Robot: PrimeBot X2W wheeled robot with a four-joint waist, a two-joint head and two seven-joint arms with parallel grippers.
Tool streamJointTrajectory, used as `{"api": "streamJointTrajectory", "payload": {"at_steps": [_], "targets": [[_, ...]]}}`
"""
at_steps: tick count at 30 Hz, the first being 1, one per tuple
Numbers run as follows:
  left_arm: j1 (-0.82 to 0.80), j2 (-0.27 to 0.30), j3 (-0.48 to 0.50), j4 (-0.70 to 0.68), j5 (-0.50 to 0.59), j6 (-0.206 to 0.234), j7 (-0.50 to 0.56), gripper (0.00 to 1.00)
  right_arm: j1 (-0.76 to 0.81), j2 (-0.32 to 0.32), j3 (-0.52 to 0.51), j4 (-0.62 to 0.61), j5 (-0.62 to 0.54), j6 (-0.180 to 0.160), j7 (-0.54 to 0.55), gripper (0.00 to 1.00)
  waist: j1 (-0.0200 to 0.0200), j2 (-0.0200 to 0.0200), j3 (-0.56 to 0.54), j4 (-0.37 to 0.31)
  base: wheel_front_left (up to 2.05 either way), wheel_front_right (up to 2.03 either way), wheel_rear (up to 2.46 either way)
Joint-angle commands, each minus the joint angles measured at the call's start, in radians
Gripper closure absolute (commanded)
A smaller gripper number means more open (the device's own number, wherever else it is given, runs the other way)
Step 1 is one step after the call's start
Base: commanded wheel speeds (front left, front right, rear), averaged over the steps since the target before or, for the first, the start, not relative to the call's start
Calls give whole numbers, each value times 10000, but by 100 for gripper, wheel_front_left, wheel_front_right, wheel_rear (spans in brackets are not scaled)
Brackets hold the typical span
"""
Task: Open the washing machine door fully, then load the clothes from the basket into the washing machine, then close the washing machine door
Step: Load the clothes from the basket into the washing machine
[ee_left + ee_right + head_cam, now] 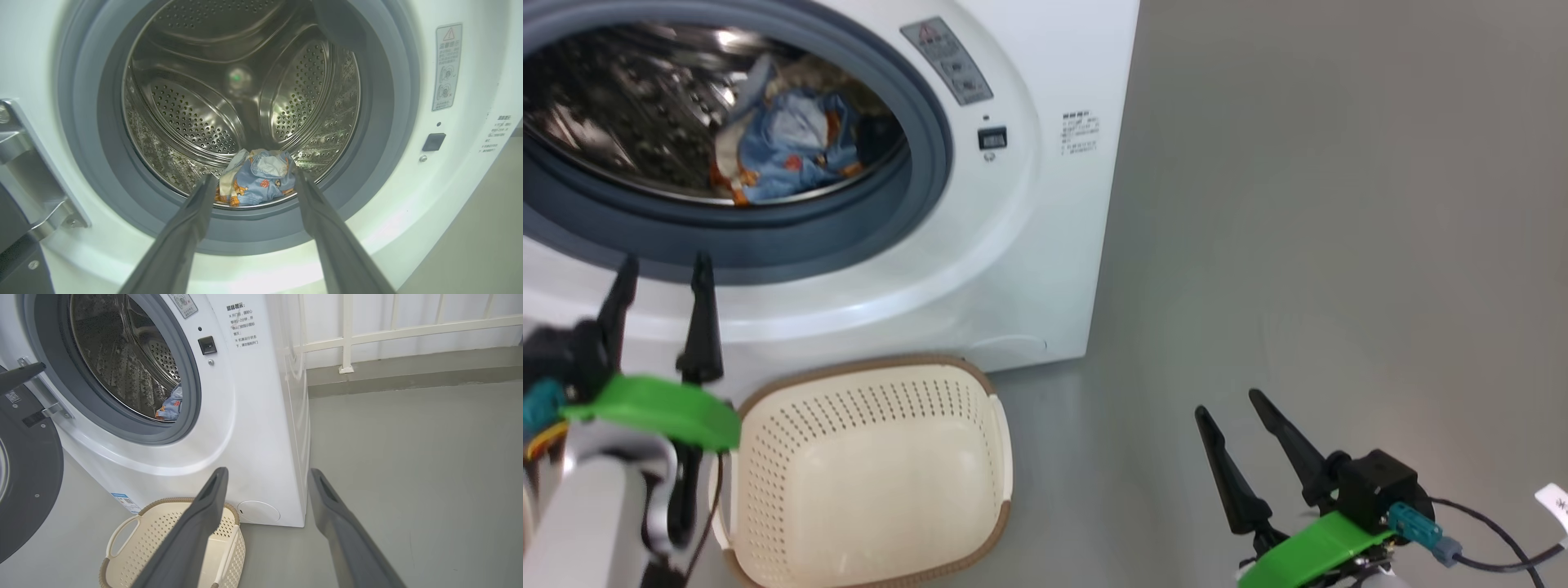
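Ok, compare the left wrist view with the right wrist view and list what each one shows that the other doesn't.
Left wrist view adds: the drum, whole and straight on. Right wrist view adds: the basket on the floor, the washing machine door swung open, and a white railing. Both share: the washing machine front and the clothes lying at the bottom of the drum.
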Motion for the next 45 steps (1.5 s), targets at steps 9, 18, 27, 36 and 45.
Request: {"api": "streamJointTrajectory", "payload": {"at_steps": [9,18,27,36,45], "targets": [[2504,355,902,-2378,456,500,-62,0,593,-129,257,-295,124,16,-49,0,0,0,-1311,108,0,0,0],[4692,77,1420,-3878,619,950,-62,0,766,-290,304,-443,160,16,-49,0,0,0,-1623,238,0,0,0],[5633,-211,1860,-4374,594,1119,-62,0,809,-312,260,-593,97,16,-49,0,0,0,-1673,264,0,0,0],[6331,-455,1914,-4466,761,1097,-62,0,796,-333,197,-619,57,16,-49,0,0,0,-1696,155,0,0,0],[6544,-645,2026,-4459,632,1035,-63,0,791,-346,146,-626,-31,16,-49,0,0,0,-1721,143,0,0,0]]}}
